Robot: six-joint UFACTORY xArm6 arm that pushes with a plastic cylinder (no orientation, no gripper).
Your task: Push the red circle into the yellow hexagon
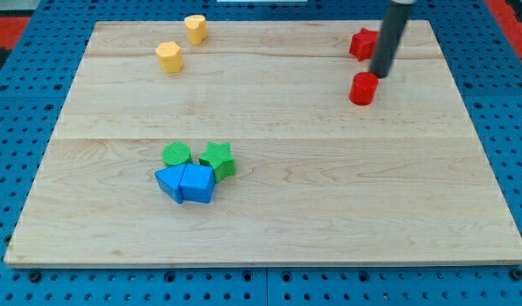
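The red circle (pixel 362 88) lies near the view's top right on the wooden board (pixel 269 229). The yellow hexagon (pixel 169 56) lies near the view's top left, far from the red circle. My tip (pixel 382 76) comes down from the view's top and stands just right of and behind the red circle, close to or touching its upper right edge. A red star-like block (pixel 362 43) sits just behind the rod, partly hidden by it.
A second yellow block (pixel 195 28), heart-like, lies above and right of the hexagon. A cluster sits at the view's lower middle: a green circle (pixel 177 154), a green star (pixel 218 158) and two blue blocks (pixel 186 183) touching each other.
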